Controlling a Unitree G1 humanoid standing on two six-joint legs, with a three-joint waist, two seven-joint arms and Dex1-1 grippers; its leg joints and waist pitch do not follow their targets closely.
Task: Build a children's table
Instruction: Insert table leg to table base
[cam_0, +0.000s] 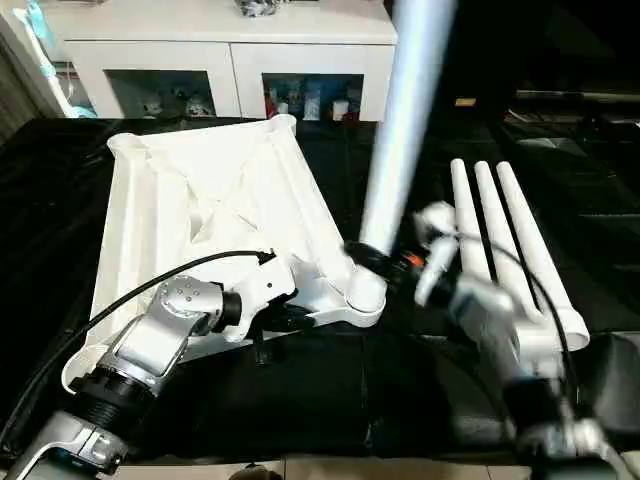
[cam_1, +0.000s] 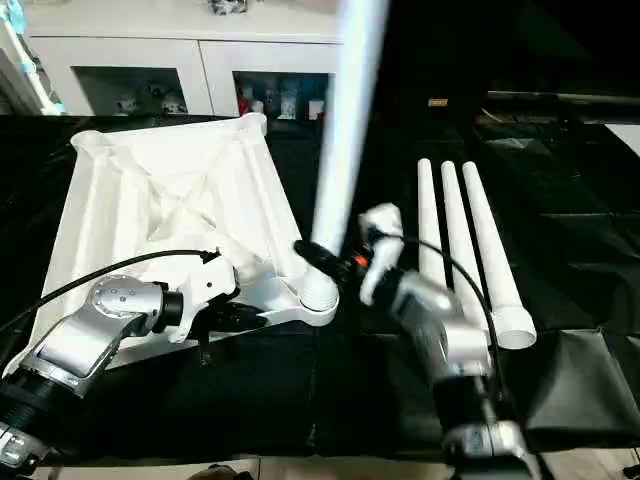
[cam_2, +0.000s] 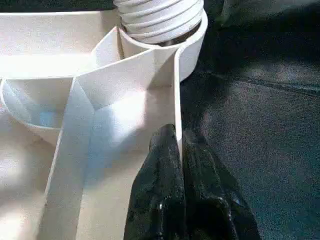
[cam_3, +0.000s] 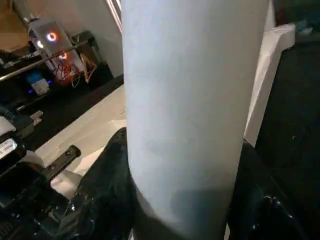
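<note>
Left hand (cam_2: 177, 150) pinches tabletop (cam_0: 200, 200) rim to steady it; right hand (cam_0: 385, 262) grips upright leg (cam_0: 400, 150) (threads entering corner socket (cam_0: 365, 295)).

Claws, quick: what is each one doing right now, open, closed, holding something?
Left claw: closed on the table top's edge wall.
Right claw: closed around the upright leg.

one tabletop (cam_0: 200, 200), four legs (cam_0: 497, 240) (three lying)
</note>
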